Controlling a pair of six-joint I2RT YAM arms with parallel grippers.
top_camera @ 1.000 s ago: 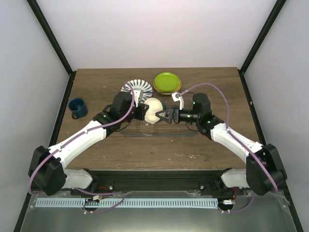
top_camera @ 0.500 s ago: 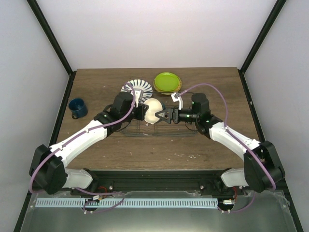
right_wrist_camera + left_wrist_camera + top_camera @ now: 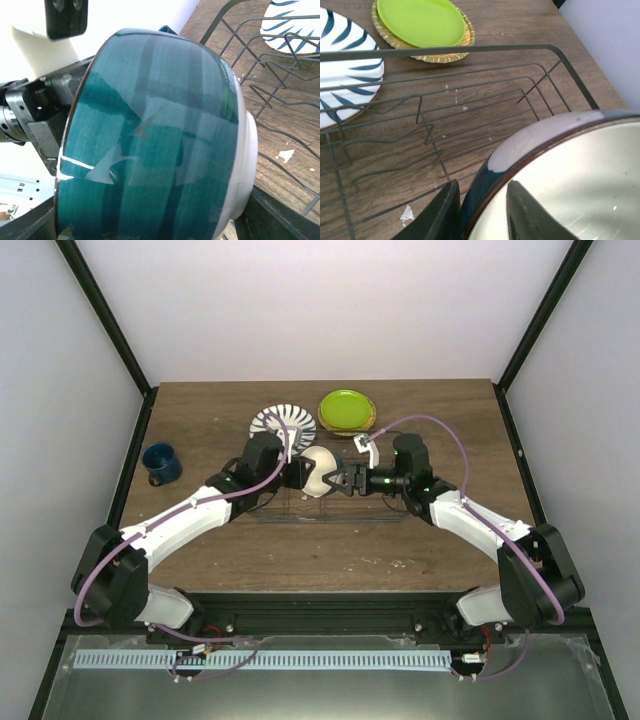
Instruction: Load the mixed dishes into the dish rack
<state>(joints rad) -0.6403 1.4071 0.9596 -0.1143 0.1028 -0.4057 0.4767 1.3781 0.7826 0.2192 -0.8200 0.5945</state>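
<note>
My left gripper [image 3: 298, 473] [image 3: 482, 202] is opening around the rim of the small cream bowl [image 3: 318, 470] [image 3: 570, 175], one finger inside and one on its dark blue outside. My right gripper holds the bowl tipped on its side above the wire dish rack [image 3: 385, 510] [image 3: 470, 50]. My right gripper [image 3: 343, 481] [image 3: 155, 225] is closed on the bowl, its jaws gripping it from rim to base [image 3: 160, 140]. The striped white plate [image 3: 284, 423] [image 3: 345, 65] and the lime-green plate [image 3: 346, 409] [image 3: 420, 20] lie behind the rack. The dark blue mug [image 3: 160, 462] stands far left.
The rack [image 3: 280, 55] has raised wire dividers along its floor. The striped plate also shows in the right wrist view [image 3: 295, 30]. Black frame posts run along the table's left and right edges.
My right gripper has stayed nearly in place around the bowl. The left arm has shifted slightly right as it lets go of the bowl.
</note>
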